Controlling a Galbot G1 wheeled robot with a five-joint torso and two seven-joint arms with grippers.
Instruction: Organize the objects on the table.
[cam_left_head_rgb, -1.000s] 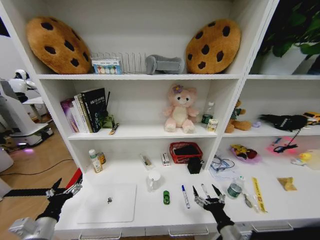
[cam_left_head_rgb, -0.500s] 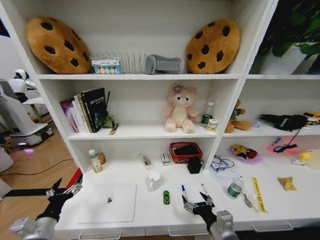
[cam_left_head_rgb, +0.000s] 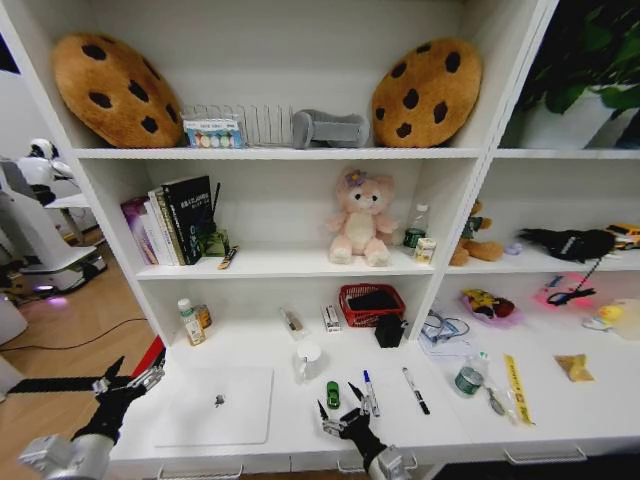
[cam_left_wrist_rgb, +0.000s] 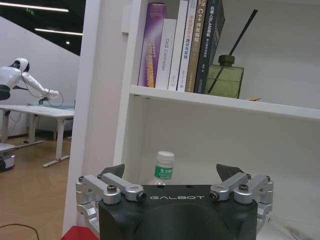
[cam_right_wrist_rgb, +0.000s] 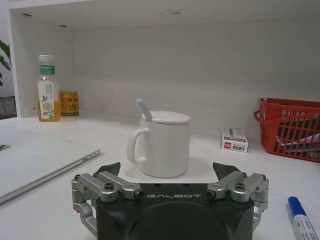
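We see the right gripper (cam_left_head_rgb: 340, 411) low in the centre of the head view, just above the front edge of the table (cam_left_head_rgb: 300, 425), its fingers spread and holding nothing. It sits between the small green toy (cam_left_head_rgb: 333, 394) and the blue-capped pen (cam_left_head_rgb: 371, 393), just below both. In the right wrist view the same gripper (cam_right_wrist_rgb: 169, 172) faces a white mug (cam_right_wrist_rgb: 162, 144) with a spoon in it, with the pen's blue cap (cam_right_wrist_rgb: 297, 206) at the lower right and the laptop's edge (cam_right_wrist_rgb: 40, 162) at the left.

The laptop (cam_left_head_rgb: 217, 405) lies closed at the lower left of the table. The black pen (cam_left_head_rgb: 415, 390) lies right of the blue-capped one, and a green-labelled bottle (cam_left_head_rgb: 469, 378) stands farther right.

The left gripper (cam_left_head_rgb: 128, 378) hangs at the lower left, off the table's end, its fingers spread and empty. Its wrist view shows a small bottle (cam_left_wrist_rgb: 163, 167) ahead, under a shelf of books (cam_left_wrist_rgb: 179, 45).
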